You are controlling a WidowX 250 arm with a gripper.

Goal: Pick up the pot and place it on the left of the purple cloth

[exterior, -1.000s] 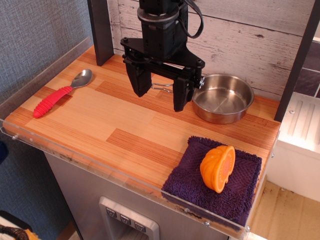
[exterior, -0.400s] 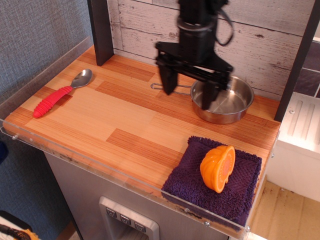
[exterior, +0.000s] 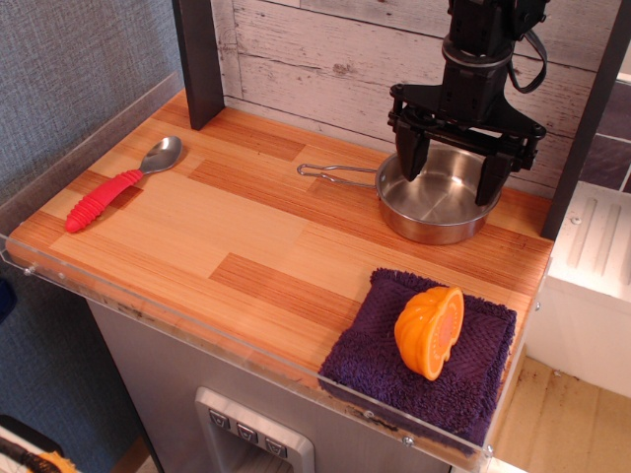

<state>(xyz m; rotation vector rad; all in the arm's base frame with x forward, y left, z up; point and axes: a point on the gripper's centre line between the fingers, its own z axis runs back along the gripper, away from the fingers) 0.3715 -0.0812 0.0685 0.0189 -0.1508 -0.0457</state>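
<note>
The pot [exterior: 439,204] sits on the counter [exterior: 246,236] at upper right of the frame, its wire handle pointing left. The gripper [exterior: 451,177] hangs over it, fingers [exterior: 409,163] spread wide, straddling the bowl. The purple cloth [exterior: 394,360] lies at lower right, carrying an orange fruit half [exterior: 431,331].

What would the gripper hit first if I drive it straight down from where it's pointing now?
Most likely the pot. The gripper is open and points down over it, its fingers straddling the bowl from left rim to right rim. Depth is uncertain from this one view, so the fingertips could meet the rim or the pot floor.
</note>
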